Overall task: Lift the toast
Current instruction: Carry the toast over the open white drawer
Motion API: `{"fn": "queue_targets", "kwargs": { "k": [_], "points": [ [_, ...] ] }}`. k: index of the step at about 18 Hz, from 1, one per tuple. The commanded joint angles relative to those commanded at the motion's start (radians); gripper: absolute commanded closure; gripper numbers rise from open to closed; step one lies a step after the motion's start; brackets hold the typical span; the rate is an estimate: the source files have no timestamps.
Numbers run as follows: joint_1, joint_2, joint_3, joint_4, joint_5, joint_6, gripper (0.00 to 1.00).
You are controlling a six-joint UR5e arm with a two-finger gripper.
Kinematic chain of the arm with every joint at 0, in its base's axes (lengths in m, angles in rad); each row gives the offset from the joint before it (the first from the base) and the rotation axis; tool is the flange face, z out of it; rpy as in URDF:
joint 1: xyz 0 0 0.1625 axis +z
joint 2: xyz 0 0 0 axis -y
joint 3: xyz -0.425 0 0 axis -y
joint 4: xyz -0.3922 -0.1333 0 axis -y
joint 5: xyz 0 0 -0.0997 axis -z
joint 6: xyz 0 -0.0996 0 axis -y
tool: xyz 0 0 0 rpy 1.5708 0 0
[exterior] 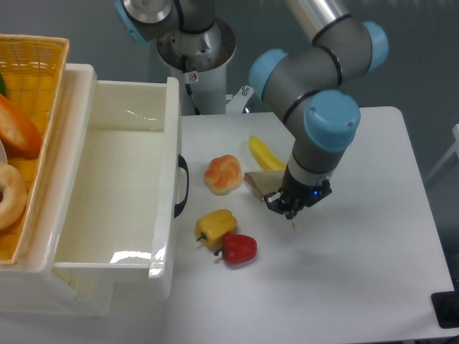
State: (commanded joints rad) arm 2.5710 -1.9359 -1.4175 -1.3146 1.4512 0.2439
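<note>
The toast is a brown bread slice, tilted up off the table at the centre, seen nearly edge-on. My gripper is shut on its right end, holding it above the table surface. The gripper's body hides the gripped part of the slice. The fingertips point down and left toward the table.
A round orange bun lies just left of the toast. A yellow banana lies behind it. A yellow pepper and a red pepper sit in front. An open white drawer and a wicker basket stand at the left.
</note>
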Motion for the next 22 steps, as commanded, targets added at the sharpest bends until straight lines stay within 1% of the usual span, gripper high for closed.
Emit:
{"fn": "queue_targets", "kwargs": {
  "k": [3,4,6,9,12,17,19,20,21,22],
  "points": [
    [-0.011,0.040,0.038,-0.069,-0.008,-0.002,1.00],
    [-0.018,0.061,0.043,-0.078,-0.017,-0.011,1.00],
    [-0.020,0.103,0.045,-0.080,-0.043,-0.028,1.00],
    [-0.020,0.144,0.043,-0.095,-0.073,-0.038,1.00],
    [-0.011,0.193,0.043,-0.095,-0.139,-0.058,1.00],
    [-0.012,0.267,0.041,-0.095,-0.152,-0.106,1.00],
    [-0.015,0.281,0.038,-0.097,-0.179,-0.139,1.00],
    [-0.017,0.297,0.034,-0.097,-0.190,-0.150,1.00],
    [-0.017,0.317,0.034,-0.101,-0.202,-0.155,1.00],
    [-0.017,0.339,0.034,-0.118,-0.218,-0.155,1.00]
  ]
}}
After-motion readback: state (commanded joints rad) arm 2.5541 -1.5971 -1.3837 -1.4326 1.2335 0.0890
